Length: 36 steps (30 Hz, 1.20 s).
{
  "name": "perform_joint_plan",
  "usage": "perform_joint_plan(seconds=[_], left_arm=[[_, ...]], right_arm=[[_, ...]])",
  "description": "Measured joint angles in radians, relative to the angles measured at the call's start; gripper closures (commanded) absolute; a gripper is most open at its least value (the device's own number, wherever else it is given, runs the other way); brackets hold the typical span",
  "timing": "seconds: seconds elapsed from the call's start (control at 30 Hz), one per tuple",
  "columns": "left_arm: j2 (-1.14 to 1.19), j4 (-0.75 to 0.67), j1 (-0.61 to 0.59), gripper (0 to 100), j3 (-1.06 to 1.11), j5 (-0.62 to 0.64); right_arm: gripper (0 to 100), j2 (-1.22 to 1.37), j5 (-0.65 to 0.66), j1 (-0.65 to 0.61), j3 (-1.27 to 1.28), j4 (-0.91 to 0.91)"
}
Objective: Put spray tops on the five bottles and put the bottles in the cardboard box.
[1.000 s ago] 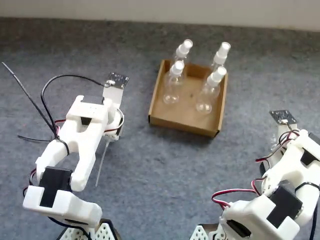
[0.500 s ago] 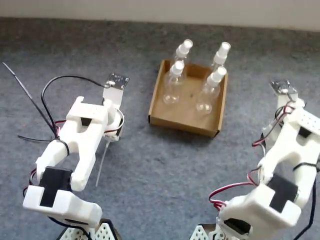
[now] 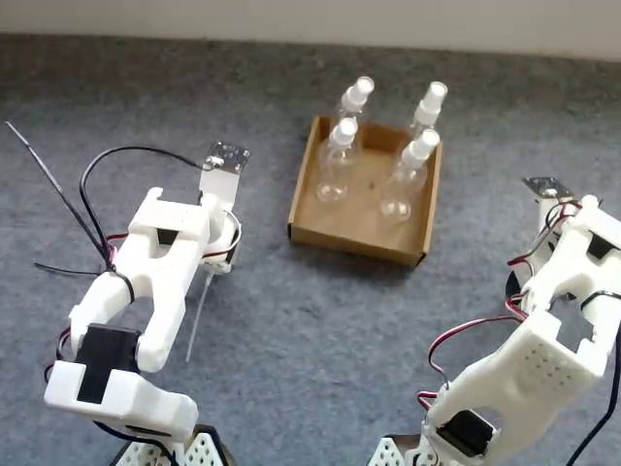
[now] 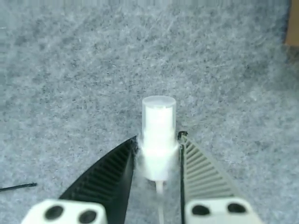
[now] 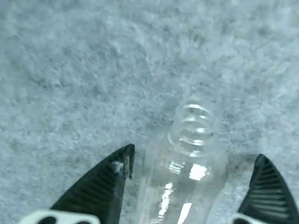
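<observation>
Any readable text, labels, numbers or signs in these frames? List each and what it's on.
None readable.
cardboard box: plain, no print.
bottles and spray top: no labels.
camera boards: any markings too small to read.

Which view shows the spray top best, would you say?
Left wrist view: the spray top is clamped in the left gripper. The high view catches its tube; the right wrist view faces a bottle.
</observation>
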Motion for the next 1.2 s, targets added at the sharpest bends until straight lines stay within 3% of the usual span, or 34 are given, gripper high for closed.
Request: perform_joint_plan(seconds=[0.33,0.67,0.87,1.03,1.2], left_arm=[[0.0,-0.009,0.0,98,0.002,0.0],[0.0,-0.009,0.0,98,0.002,0.0],[0.0,-0.009,0.0,98,0.002,0.0],[-0.012,-0.009,0.0,98,0.002,0.0],[-0.015,-0.009,0.0,98,0.002,0.0]], right_arm=[[75.1,0.0,0.002,0.006,0.0,0.0],[92.5,0.0,-0.037,0.006,-0.069,0.003],[99.4,0.0,-0.051,0.006,-0.242,0.137],[99.5,0.0,-0.18,0.003,-0.499,0.287],[99.5,-0.002,-0.29,-0.078,-0.761,0.4]])
